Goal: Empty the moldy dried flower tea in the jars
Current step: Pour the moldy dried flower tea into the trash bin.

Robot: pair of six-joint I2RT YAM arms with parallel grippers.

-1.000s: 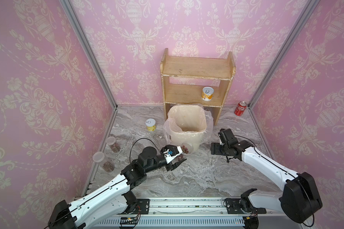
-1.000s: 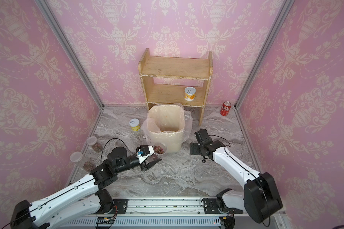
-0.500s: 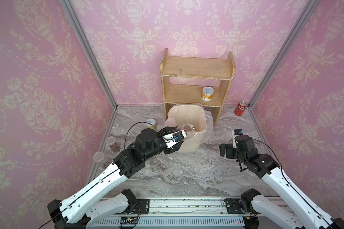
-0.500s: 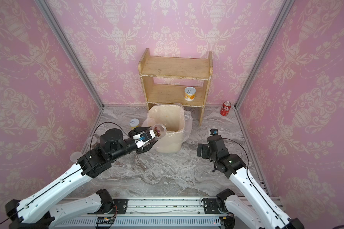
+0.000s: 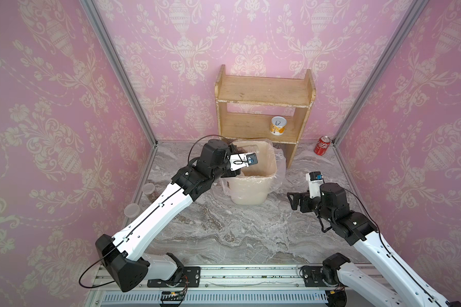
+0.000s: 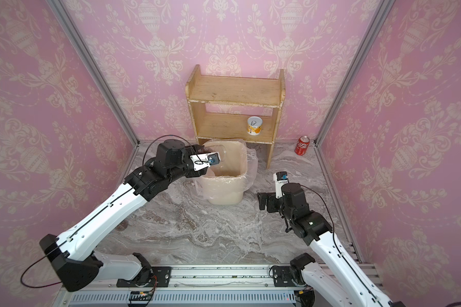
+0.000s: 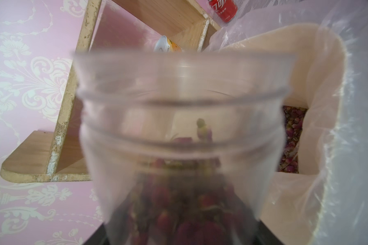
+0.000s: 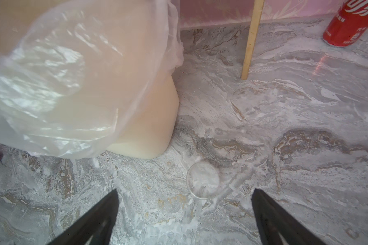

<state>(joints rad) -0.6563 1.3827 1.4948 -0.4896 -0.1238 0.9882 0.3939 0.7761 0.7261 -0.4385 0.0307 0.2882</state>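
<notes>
Left gripper clamped on the uncapped jar, swung up from the marble to over the bin, mouth tilting in; tea still mostly inside, pour likely just starting. Right gripper spread wide, empty, withdrawn from the jar.

Right hand hangs over the marbled surface, dark fingers spread wide. Just beyond the tips, a clear round lid lies flat, free of both. Cream bin with its crinkled plastic liner stands close; wooden shelf leg and red cola can farther off
</notes>
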